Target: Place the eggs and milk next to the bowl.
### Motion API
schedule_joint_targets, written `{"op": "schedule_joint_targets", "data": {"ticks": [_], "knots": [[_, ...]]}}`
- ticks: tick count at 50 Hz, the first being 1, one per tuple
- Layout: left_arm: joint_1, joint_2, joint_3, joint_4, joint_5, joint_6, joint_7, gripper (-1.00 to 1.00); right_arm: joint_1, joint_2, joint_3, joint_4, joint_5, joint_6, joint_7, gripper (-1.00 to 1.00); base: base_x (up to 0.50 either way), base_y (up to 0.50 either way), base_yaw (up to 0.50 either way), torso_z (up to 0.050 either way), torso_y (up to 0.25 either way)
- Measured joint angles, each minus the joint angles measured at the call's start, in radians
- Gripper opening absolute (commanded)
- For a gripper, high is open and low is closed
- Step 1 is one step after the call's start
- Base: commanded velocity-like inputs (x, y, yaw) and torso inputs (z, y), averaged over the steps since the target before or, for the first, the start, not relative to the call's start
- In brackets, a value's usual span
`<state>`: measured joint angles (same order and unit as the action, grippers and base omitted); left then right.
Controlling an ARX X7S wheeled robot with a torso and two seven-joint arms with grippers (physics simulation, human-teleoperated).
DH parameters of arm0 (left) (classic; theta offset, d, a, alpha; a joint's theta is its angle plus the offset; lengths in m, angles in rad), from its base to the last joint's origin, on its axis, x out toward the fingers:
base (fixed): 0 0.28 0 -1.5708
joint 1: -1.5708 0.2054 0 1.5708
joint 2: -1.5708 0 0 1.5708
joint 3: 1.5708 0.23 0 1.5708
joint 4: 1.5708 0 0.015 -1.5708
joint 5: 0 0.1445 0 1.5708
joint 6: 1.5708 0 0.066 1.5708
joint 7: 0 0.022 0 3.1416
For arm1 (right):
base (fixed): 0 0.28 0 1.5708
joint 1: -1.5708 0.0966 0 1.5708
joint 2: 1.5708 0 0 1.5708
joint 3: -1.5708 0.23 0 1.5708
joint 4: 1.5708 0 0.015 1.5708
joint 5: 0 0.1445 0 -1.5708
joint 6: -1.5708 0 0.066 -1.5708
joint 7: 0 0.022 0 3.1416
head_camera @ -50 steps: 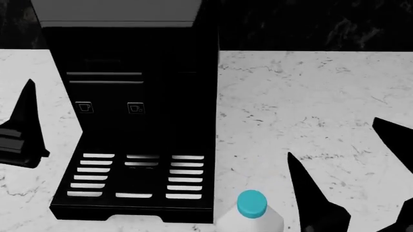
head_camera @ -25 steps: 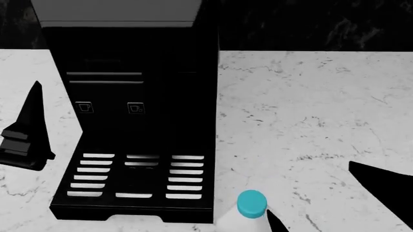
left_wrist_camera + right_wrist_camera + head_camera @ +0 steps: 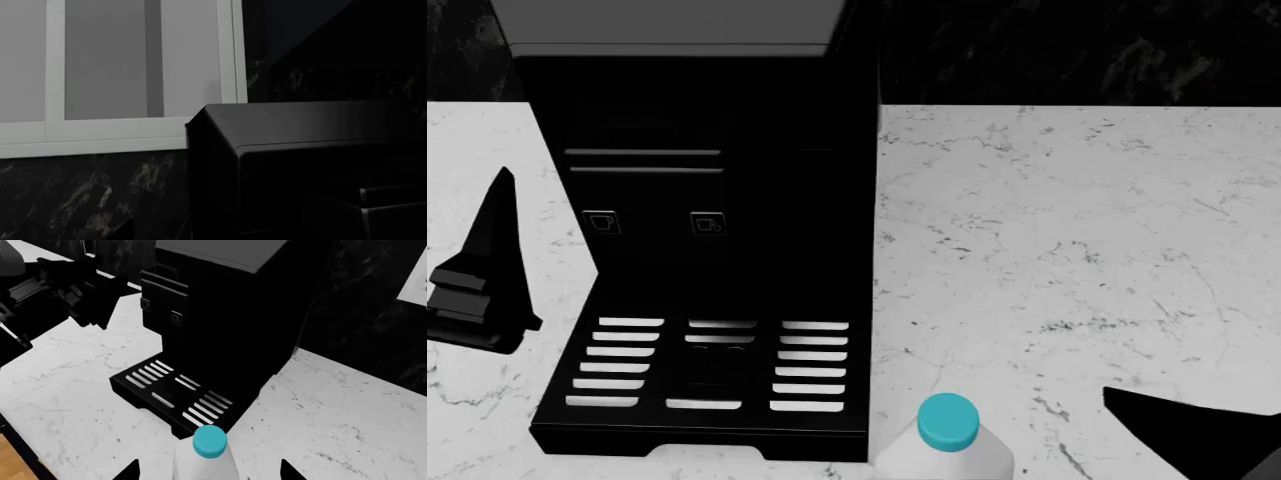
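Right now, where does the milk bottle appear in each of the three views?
Head view: milk bottle at the bottom edge, right of centre, cap up.
Right wrist view: bottom centre, close to the camera.
Left wrist view: not in it.
Shared landmark: the black coffee machine, just beside the bottle.

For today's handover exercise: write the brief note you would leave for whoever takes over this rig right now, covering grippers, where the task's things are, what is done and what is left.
Left gripper: idle over the marble counter, left of the black coffee machine, holding nothing; open or shut cannot be told.
Right gripper: open, fingertips either side of the milk bottle, not closed on it.
The milk stands upright at the counter's near edge, just right of the machine's drip tray.
Eggs and bowl: not in any view.
Done: nothing placed.
Left: grasp the milk, find the bowl and eggs, set milk and eggs beside the bowl.
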<state>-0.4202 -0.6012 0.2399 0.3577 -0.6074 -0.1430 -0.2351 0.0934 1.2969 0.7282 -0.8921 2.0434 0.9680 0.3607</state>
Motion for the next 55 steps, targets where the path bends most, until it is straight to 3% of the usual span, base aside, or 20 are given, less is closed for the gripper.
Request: {"op": "schedule_joint_targets", "data": {"ticks": [29,55], "knots": [[0.003,0.003,-0.001,-0.029,0.005,0.022,0.011,1.00,0.109,0.006,-0.410,0.041,-0.250,-0.126,-0.083,1.00,0.00,0.00,0.00,0.000,0.000],[0.007,0.004,-0.004,-0.043,0.006,0.034,0.012,1.00,0.285,-0.074,-0.694,0.106,-0.370,-0.105,-0.121,1.00,0.00,0.00,0.00,0.000,0.000]]}}
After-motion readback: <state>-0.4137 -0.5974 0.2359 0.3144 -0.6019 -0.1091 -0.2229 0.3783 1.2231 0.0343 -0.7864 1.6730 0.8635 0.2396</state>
